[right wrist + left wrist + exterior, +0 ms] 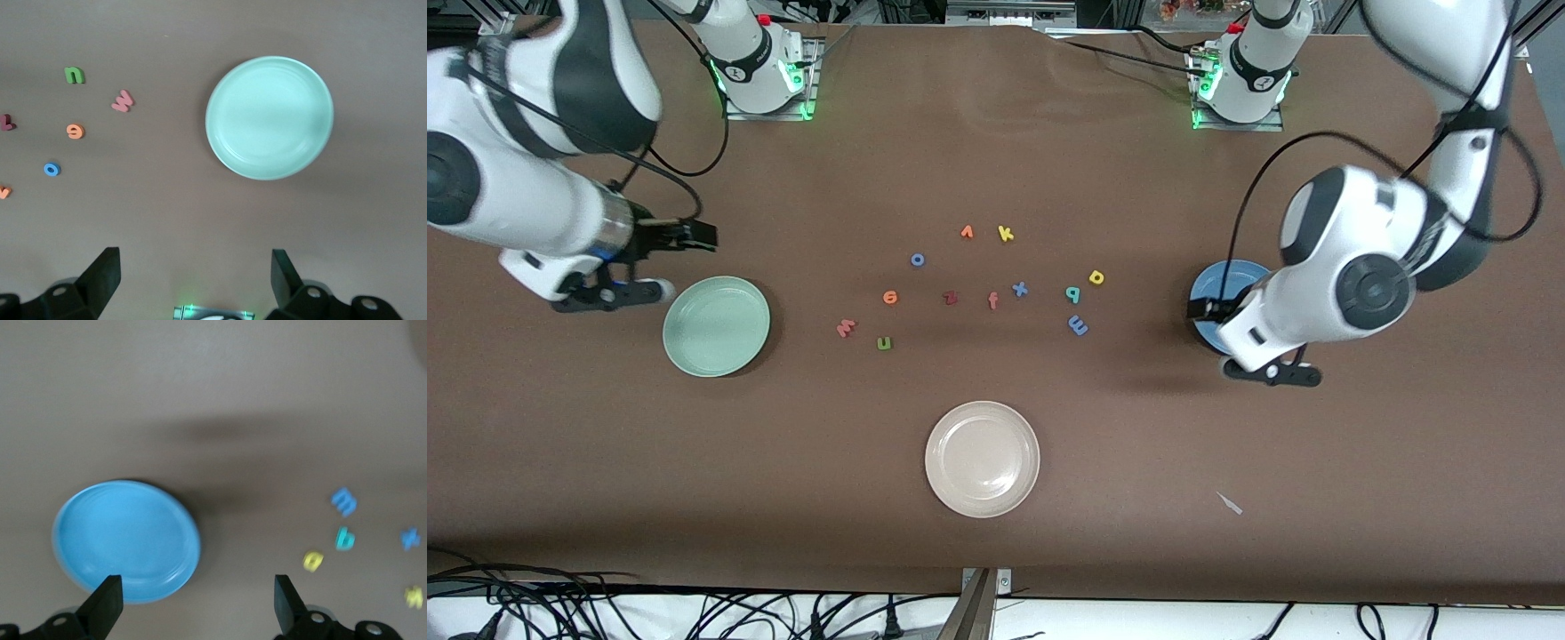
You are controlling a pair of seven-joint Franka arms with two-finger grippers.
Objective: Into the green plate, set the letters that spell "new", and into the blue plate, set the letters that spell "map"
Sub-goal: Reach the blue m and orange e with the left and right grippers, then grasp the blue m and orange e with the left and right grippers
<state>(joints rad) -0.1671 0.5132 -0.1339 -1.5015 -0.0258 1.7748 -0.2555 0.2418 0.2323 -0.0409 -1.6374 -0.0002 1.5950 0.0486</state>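
Both claws are hanging wide open and empty — right claw (pixel 618 293) beside the green plate (pixel 716 325) is sitting closer to n (pixel 884 342), e (pixel 890 297), w (pixel 846 328); left claw (pixel 1263 369) over the blue plate (pixel 1227 284) to m (pixel 1078 325), a (pixel 1096 277), p (pixel 1072 294).

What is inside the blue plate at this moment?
Nothing: in the left wrist view the blue plate lies bare. From the front, the left arm covers most of it. The open left gripper hangs above its rim, and the blue "m" lies on the table.

High front camera, two downward wrist cameras
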